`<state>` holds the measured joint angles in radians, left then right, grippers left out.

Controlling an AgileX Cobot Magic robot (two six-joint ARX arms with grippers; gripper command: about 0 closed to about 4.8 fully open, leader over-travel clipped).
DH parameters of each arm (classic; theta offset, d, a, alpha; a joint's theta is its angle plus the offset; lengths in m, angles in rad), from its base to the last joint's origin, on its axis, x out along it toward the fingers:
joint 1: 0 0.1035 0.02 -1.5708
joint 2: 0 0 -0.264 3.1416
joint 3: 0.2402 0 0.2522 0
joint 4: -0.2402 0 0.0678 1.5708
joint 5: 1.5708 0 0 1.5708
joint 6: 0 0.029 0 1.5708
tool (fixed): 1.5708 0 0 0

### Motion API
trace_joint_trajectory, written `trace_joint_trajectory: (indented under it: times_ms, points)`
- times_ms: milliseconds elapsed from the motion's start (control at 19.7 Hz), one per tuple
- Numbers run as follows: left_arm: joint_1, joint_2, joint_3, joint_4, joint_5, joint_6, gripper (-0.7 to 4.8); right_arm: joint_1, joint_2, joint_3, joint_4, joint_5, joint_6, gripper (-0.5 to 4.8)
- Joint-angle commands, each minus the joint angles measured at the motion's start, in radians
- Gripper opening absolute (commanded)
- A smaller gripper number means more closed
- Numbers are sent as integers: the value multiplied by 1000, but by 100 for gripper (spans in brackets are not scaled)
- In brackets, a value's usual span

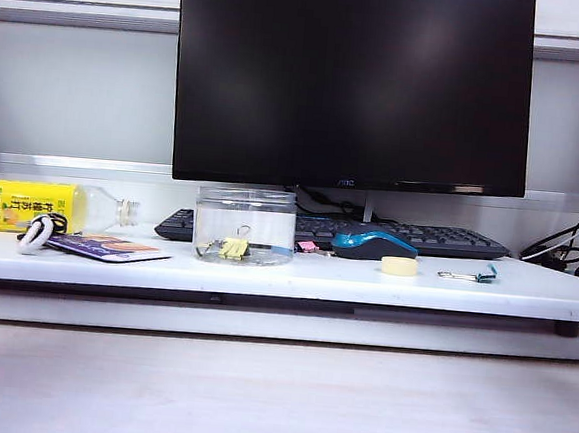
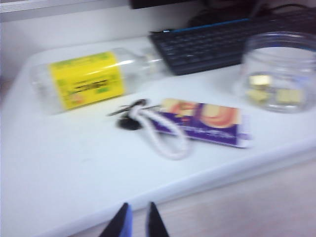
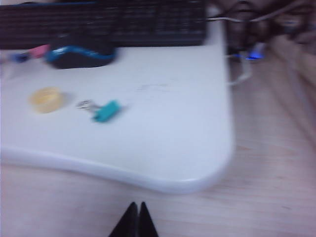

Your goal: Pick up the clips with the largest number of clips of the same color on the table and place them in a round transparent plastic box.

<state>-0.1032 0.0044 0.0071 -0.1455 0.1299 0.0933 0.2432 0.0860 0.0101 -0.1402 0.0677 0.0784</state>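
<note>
While the pale-yellow clips are seen inside the round transparent plastic box, the left gripper is held narrowly parted and empty off the shelf, the right gripper closed, likewise off it.

It was an office desk setup: a dark monitor, keyboard and mouse stood along the white surface's back edge.
</note>
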Motion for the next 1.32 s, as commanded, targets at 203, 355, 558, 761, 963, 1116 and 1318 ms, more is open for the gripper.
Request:
trace_joint_trajectory:
  times_ms: [203, 355, 558, 761, 963, 1116, 1318]
  points:
    - [33, -3, -2, -6, 5, 1, 53, -137, -19, 2, 18, 2, 0, 13]
    - [34, -3, -2, -6, 5, 1, 53, -194, -34, 2, 17, 2, 0, 13]
    - [41, -3, -2, -6, 5, 1, 53, -229, -43, 2, 17, 2, 0, 13]
    - [41, -3, -2, -6, 5, 1, 53, -229, -43, 2, 18, 2, 0, 13]
    - [41, -3, -2, -6, 5, 1, 53, -229, -43, 2, 18, 2, 0, 13]
    - [41, -3, -2, -6, 5, 1, 53, -229, -43, 2, 18, 2, 0, 13]
    - [41, -3, -2, -6, 5, 1, 53, -229, -43, 2, 17, 2, 0, 13]
